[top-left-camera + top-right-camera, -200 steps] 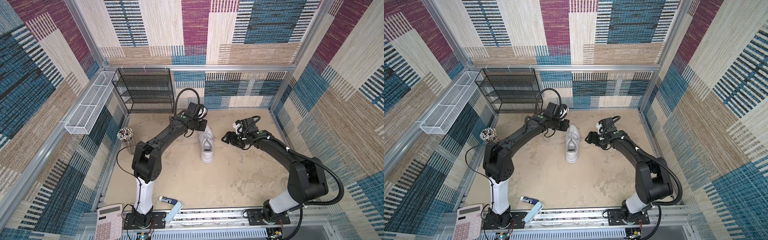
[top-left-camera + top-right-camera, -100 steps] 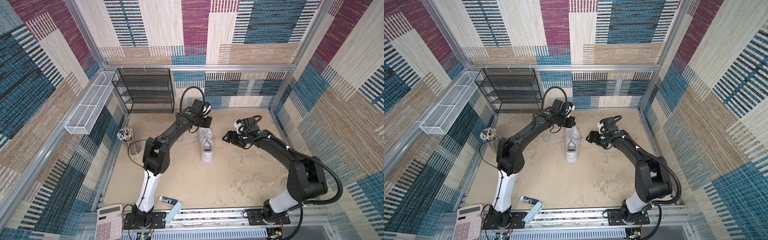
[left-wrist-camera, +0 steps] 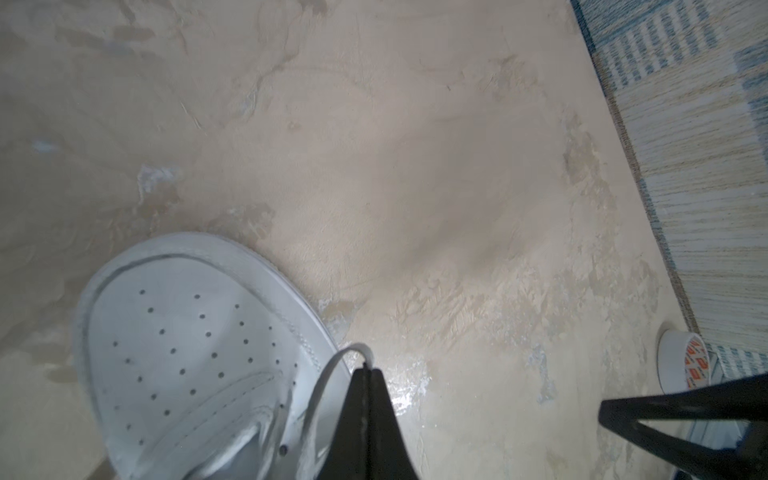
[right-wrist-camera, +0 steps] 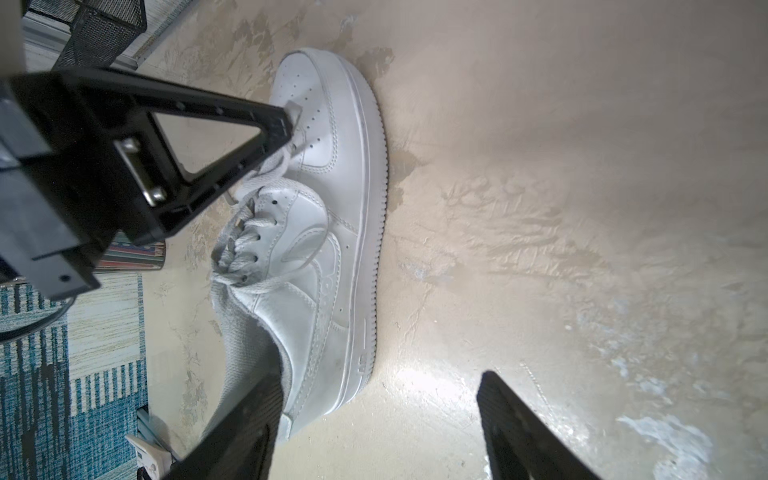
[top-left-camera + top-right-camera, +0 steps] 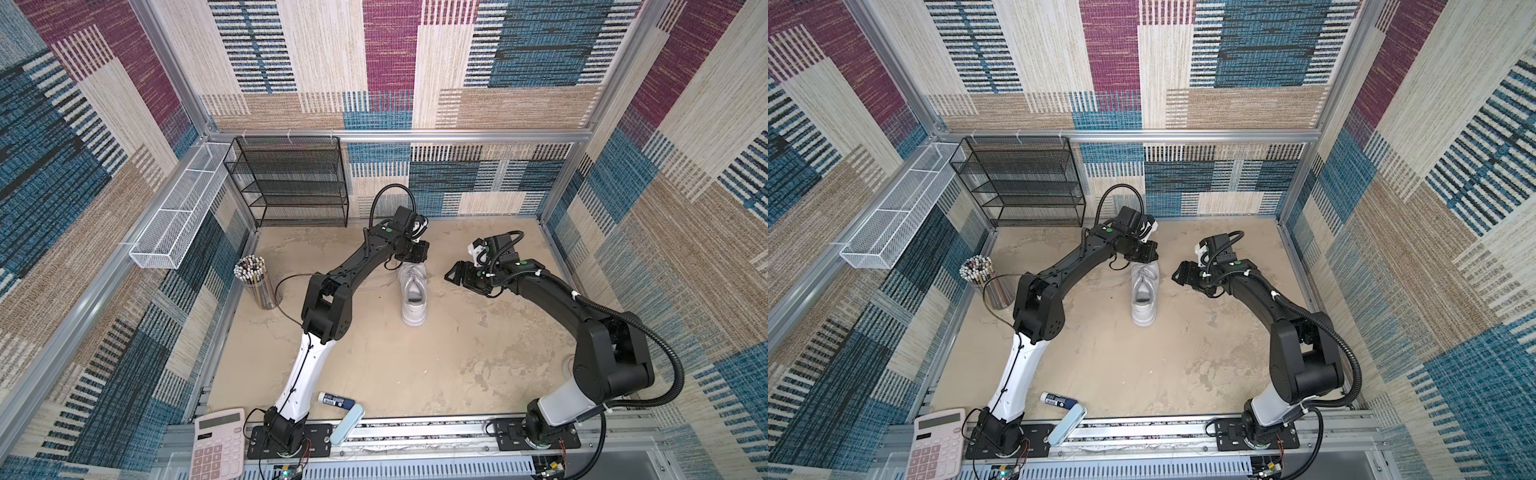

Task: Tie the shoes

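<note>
One white sneaker (image 5: 413, 297) is set on a beige tabletop (image 5: 415, 374). A thin white lace (image 3: 332, 362) is pinched in the closed jaws of the left gripper (image 3: 369, 372), just over the toe (perforated leather). The right gripper (image 4: 378, 384) is held wide open, the sneaker's side lying near one jaw.

I see sneaker (image 4: 332, 199) upper smooth, faintly glossy, leather-look, toe perforated. Lace (image 3: 322, 380) is woven matt cloth, nipped in left gripper (image 3: 369, 372) matt black plastic jaws. Tabletop (image 3: 415, 166) beyond jaws: smooth, blotchy, slightly glossy.
</note>
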You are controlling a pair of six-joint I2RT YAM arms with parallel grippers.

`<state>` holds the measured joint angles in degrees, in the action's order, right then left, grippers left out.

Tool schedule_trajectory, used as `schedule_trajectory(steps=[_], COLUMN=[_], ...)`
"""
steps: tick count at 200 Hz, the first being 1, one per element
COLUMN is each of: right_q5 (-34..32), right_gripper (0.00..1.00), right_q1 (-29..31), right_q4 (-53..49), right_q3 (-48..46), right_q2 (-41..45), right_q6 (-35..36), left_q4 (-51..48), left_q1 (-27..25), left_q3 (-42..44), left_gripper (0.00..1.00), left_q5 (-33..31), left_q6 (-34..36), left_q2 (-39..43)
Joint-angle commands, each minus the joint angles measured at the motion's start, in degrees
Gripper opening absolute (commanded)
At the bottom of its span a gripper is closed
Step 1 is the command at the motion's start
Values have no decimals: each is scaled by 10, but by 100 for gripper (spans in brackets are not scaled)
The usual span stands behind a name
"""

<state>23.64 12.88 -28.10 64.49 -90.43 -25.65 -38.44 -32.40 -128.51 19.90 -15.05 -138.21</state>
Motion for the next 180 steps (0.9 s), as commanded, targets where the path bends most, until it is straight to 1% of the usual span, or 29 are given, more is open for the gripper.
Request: schedule_trajectory(steps=[1,14,55,66,108,128,142,161,180], right_q5=[10,13,17,19,27,31,30,29,29], right_gripper=[77,76,76,76,76,76,76,76,76], right_q1=[0,0,0,0,0,0,0,-1,-1], right_q4=[14,16,19,21,31,32,30,24,22], right_q3=[0,1,3,2,0,3,6,10,8], right_q2=[-2,-3,-11,-12,-19,-23,-23,-23,-21], right_q6=[-6,-9,-10,-11,-14,-15,-14,-11,-10], left_q4=[-12,-20,-38,-40,-63,-64,-64,-70,-51], left_q1=[-2,-2,-1,-1,4,5,7,17,35], left_q3=[1,-6,-29,-36,-116,-129,-131,-122,-78], left_gripper=[0,0,30,35,40,47,48,48,41], left_q5=[6,-2,-8,-15,-10,-11,-15,-15,0], left_q6=[-11,-6,-4,-6,-14,-11,-11,-23,-46], left_q2=[3,1,-11,-13,-47,-49,-47,-34,-6])
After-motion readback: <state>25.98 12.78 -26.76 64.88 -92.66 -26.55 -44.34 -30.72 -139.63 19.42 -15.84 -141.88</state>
